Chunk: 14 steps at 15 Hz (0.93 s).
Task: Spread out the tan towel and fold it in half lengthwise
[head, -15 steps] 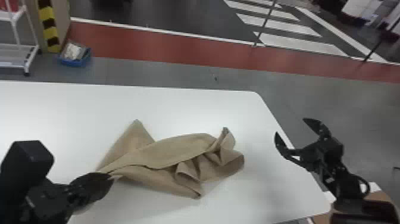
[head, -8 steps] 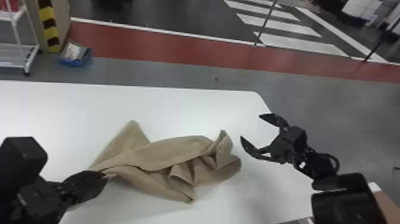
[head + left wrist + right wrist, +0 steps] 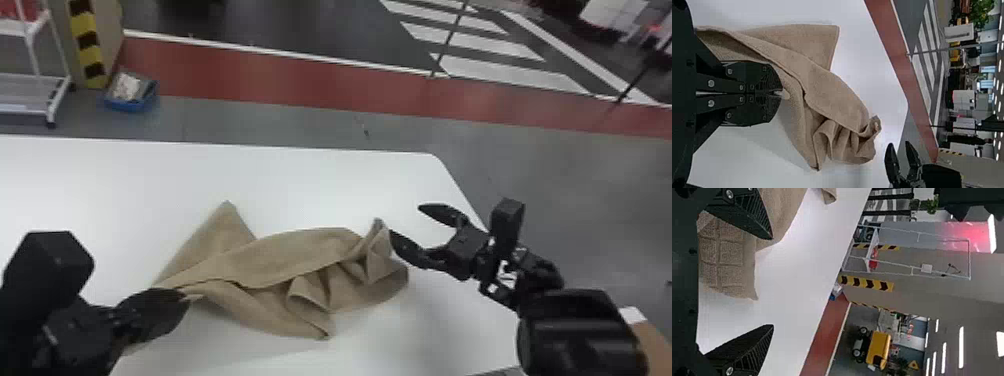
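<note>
The right pincer [image 3: 405, 219] has come across to the bunched end of the tan towel [image 3: 280, 260], its two fingers now spread wide; the towel lies in much the same heap as before.

Nearest, the left pincer [image 3: 781, 94] is closed on a small bit of towel at the end opposite the bunch. The hold looks shallow, right at the fingertips, so a hard pull could slip the cloth free. Next come the loose folds of the near edge, doubled over each other; if they drag together, the towel may stretch into a rope rather than open flat. At the bunched end a tip [image 3: 378, 227] stands up just beside one right finger; whether they touch, I cannot tell. Closing there without finding the true corner could catch two layers and lock the crease in. Farther off, a flap [image 3: 222, 237] points toward the table's [image 3: 320, 170] far side; tugging unevenly could twist it under and leave the lengthwise fold crooked.
</note>
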Each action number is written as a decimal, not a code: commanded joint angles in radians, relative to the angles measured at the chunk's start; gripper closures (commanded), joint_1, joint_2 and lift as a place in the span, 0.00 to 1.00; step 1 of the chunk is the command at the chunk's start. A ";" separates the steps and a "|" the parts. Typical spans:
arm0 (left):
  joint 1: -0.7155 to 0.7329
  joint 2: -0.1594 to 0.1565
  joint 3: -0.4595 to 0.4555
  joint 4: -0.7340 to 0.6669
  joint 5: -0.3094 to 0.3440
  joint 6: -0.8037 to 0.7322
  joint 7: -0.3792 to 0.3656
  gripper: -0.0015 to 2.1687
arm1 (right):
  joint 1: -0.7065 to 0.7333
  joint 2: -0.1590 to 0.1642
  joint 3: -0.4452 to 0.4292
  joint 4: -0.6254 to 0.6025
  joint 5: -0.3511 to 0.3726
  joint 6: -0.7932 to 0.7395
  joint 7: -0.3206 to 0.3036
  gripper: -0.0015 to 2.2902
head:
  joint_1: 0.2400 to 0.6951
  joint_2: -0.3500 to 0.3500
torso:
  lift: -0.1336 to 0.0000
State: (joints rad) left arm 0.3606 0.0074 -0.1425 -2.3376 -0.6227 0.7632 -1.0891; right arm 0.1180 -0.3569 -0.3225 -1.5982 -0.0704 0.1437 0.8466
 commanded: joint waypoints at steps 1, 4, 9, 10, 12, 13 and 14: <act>0.000 0.002 0.000 0.004 0.001 0.000 0.000 0.77 | 0.037 0.004 -0.021 -0.046 -0.065 0.089 0.035 0.04 | 1.00 0.01 | 0.10; 0.000 0.000 -0.002 0.009 0.001 0.000 0.000 0.77 | 0.095 0.009 -0.041 -0.101 -0.131 0.089 0.140 0.04 | 1.00 0.02 | 0.10; 0.003 0.002 -0.005 0.014 0.000 0.000 0.000 0.77 | 0.121 0.006 -0.038 -0.114 -0.101 0.113 0.218 0.06 | 1.00 0.03 | 0.10; 0.004 0.003 -0.005 0.014 0.001 0.000 0.000 0.77 | 0.123 0.004 -0.039 -0.111 -0.092 0.116 0.238 0.06 | 1.00 0.04 | 0.10; 0.006 0.003 -0.002 0.014 0.001 0.000 0.000 0.77 | 0.120 -0.005 -0.041 -0.092 -0.063 0.113 0.270 0.09 | 1.00 0.04 | 0.10; 0.006 0.003 -0.002 0.014 0.001 0.000 0.000 0.77 | 0.115 -0.010 -0.039 -0.081 -0.054 0.113 0.275 0.13 | 1.00 0.03 | 0.10; 0.008 0.003 -0.002 0.014 0.003 0.000 -0.002 0.77 | 0.104 -0.010 -0.038 -0.066 -0.040 0.110 0.295 0.18 | 1.00 0.03 | 0.10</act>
State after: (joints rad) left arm 0.3666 0.0108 -0.1447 -2.3239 -0.6209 0.7632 -1.0895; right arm 0.2341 -0.3632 -0.3624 -1.6833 -0.1287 0.2569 1.1310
